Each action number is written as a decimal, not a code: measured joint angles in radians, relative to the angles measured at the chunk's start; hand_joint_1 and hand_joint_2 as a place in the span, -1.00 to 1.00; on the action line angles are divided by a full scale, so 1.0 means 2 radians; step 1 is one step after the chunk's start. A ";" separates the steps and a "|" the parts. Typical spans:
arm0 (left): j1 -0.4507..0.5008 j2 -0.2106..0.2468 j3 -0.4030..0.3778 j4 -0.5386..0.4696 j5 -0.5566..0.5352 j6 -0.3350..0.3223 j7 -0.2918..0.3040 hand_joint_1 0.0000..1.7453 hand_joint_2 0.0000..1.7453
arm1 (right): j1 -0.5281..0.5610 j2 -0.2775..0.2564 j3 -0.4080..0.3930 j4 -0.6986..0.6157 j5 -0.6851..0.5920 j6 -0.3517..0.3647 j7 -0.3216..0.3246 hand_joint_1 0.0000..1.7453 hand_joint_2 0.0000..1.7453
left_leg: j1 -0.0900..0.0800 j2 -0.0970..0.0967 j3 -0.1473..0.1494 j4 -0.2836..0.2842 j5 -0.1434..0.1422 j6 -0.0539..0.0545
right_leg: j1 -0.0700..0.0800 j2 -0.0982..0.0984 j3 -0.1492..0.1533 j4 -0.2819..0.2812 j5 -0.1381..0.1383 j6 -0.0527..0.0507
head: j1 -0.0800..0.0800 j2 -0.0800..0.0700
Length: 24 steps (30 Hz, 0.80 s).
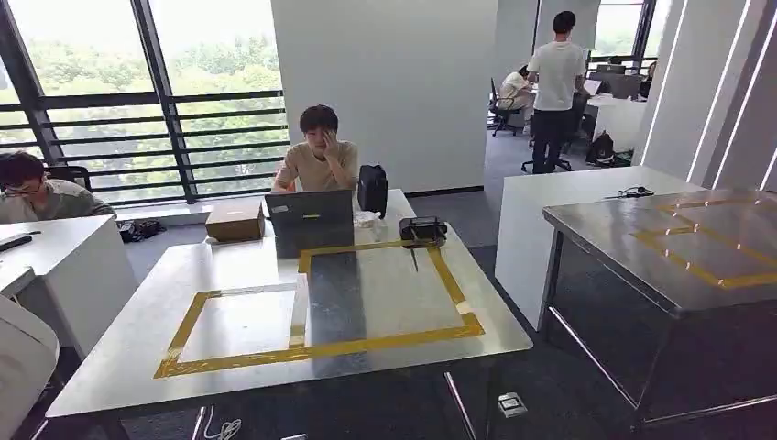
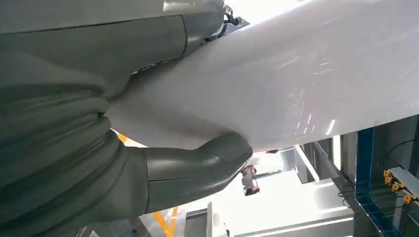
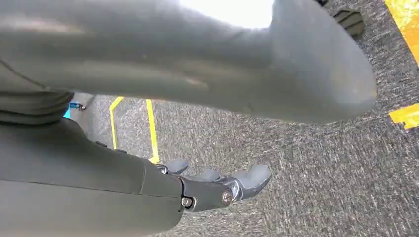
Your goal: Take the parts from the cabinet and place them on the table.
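Surface dead ahead! The steel surface (image 1: pixel 137 339) spread across the centre and lower half of the head view. Its yellow taped frame (image 1: pixel 321 351) ran with its long side left to right across the picture, square to the robot. At the far edge, upper centre, a person (image 1: pixel 318 151) sat behind a laptop (image 1: pixel 310 209), well beyond the tape. Down at the wrists, the right hand (image 3: pixel 163 190) hung over grey carpet (image 3: pixel 306 163), thumb and fingers (image 3: pixel 249 177) apart, nothing between them. That one was free. The left hand (image 2: pixel 99 148) was the puzzle: its thick thumb (image 2: pixel 197 165) lay right against a big smooth white curved panel (image 2: pixel 296 74), touching it. Whether that was a part in its grasp or just something it pressed against, I could not tell. A white rounded shape (image 1: pixel 18 367) sat at the lower left edge of the head view, on the left arm's side, and it may have been the same thing. I could not tell where the parts or the cabinet lay. My read: the drop zone lay forward and up from both hands. The left-hand box of the tape sat on the left arm's side, so if that hand carried a part, a lift and a forward reach would suit.
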 joint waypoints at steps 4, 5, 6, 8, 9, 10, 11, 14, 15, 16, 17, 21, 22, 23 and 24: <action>0.001 -0.001 0.000 -0.001 0.000 0.000 0.000 1.00 1.00 | 0.000 0.000 0.000 0.000 0.000 0.000 0.000 -1.00 -1.00 | 0.000 0.000 -0.001 0.001 0.000 0.000 | 0.000 0.000 0.000 -0.001 0.000 0.000 | 0.000 0.000; 0.001 -0.001 0.000 -0.001 0.000 0.000 0.000 1.00 1.00 | 0.000 0.000 0.000 0.000 0.000 0.000 0.000 -1.00 -1.00 | 0.000 0.000 -0.001 0.002 0.000 0.000 | 0.000 0.000 0.000 -0.001 0.000 0.000 | 0.000 0.000; 0.001 -0.001 0.000 -0.001 0.000 0.000 0.000 1.00 1.00 | 0.000 0.000 0.000 0.000 0.000 0.000 0.000 -1.00 -1.00 | 0.000 0.000 -0.001 0.002 0.000 0.000 | 0.000 0.000 0.000 -0.001 0.000 0.000 | 0.000 0.000; 0.001 -0.001 0.000 -0.001 0.000 0.000 0.000 1.00 1.00 | 0.000 0.000 0.000 0.000 0.000 0.000 0.000 -1.00 -1.00 | 0.000 0.000 -0.002 0.003 0.000 0.001 | 0.000 0.000 0.000 -0.001 0.000 0.001 | 0.000 0.000; 0.001 -0.001 0.000 -0.001 0.000 0.000 0.000 1.00 1.00 | 0.000 0.000 0.000 0.000 0.000 0.000 0.000 -1.00 -1.00 | 0.000 0.000 -0.002 0.003 0.000 0.001 | 0.000 0.000 0.000 -0.001 0.000 0.001 | 0.000 0.000; 0.001 -0.001 0.000 -0.001 0.000 0.000 0.000 1.00 1.00 | 0.000 0.000 0.000 0.000 0.000 0.000 0.000 -1.00 -1.00 | 0.000 0.000 -0.002 0.003 0.000 0.001 | 0.000 0.000 0.000 -0.001 0.000 0.001 | 0.000 0.000; 0.001 -0.001 0.000 -0.001 0.000 0.000 0.000 1.00 1.00 | 0.000 0.000 0.000 0.000 0.000 0.000 0.000 -1.00 -1.00 | 0.000 0.000 -0.002 0.003 -0.001 0.001 | 0.000 0.000 0.000 -0.001 0.000 0.001 | 0.000 0.000; 0.002 -0.001 0.000 -0.003 -0.001 0.000 0.002 1.00 1.00 | 0.000 0.000 0.000 0.000 0.000 0.002 -0.001 -1.00 -1.00 | 0.000 0.000 -0.002 0.003 -0.001 0.001 | 0.000 0.000 0.000 -0.001 0.001 0.001 | 0.000 0.000; 0.002 -0.001 0.000 -0.005 -0.002 0.000 0.003 1.00 1.00 | 0.000 0.000 0.000 0.000 0.000 0.003 -0.002 -1.00 -1.00 | 0.000 0.000 -0.002 0.003 -0.001 0.001 | 0.000 0.000 0.000 -0.001 0.001 0.001 | 0.000 0.000; 0.003 -0.002 0.000 -0.007 -0.003 0.001 0.003 1.00 1.00 | 0.000 0.000 0.000 0.000 0.000 0.003 -0.002 -1.00 -1.00 | 0.000 0.000 -0.002 0.004 -0.001 0.001 | 0.000 0.000 0.000 -0.001 0.001 0.001 | 0.000 0.000; 0.003 -0.002 0.000 -0.009 -0.004 0.001 0.004 1.00 1.00 | 0.000 0.000 0.000 0.000 0.000 0.005 -0.002 -1.00 -1.00 | 0.000 0.000 -0.002 0.004 -0.001 0.001 | 0.000 0.000 0.000 -0.001 0.001 0.001 | 0.000 0.000; 0.003 -0.004 0.000 -0.015 -0.006 0.001 0.005 1.00 1.00 | 0.000 0.000 0.000 0.000 0.000 0.005 0.000 -1.00 -1.00 | 0.000 0.000 -0.002 0.004 -0.001 0.001 | 0.000 0.000 0.000 -0.001 0.001 0.001 | 0.000 0.000; 0.003 -0.004 0.000 -0.016 -0.006 0.002 0.005 1.00 1.00 | 0.000 0.000 0.000 0.000 0.000 0.005 0.000 -1.00 -1.00 | 0.000 0.000 -0.002 0.004 -0.001 0.001 | 0.000 0.000 0.000 -0.001 0.001 0.001 | 0.000 0.000; 0.003 -0.004 0.000 -0.017 -0.007 0.002 0.005 1.00 1.00 | 0.000 0.000 0.000 0.000 0.000 0.006 -0.001 -1.00 -1.00 | 0.000 0.000 -0.002 0.004 -0.001 0.001 | -0.001 0.000 0.000 -0.001 0.001 0.001 | 0.000 0.000; 0.003 -0.004 0.000 -0.017 -0.008 0.001 0.005 1.00 1.00 | 0.000 0.000 0.000 0.000 0.000 0.006 -0.001 -1.00 -1.00 | -0.001 0.000 -0.003 0.006 -0.002 0.004 | -0.002 0.000 0.000 -0.002 0.002 0.003 | 0.000 0.000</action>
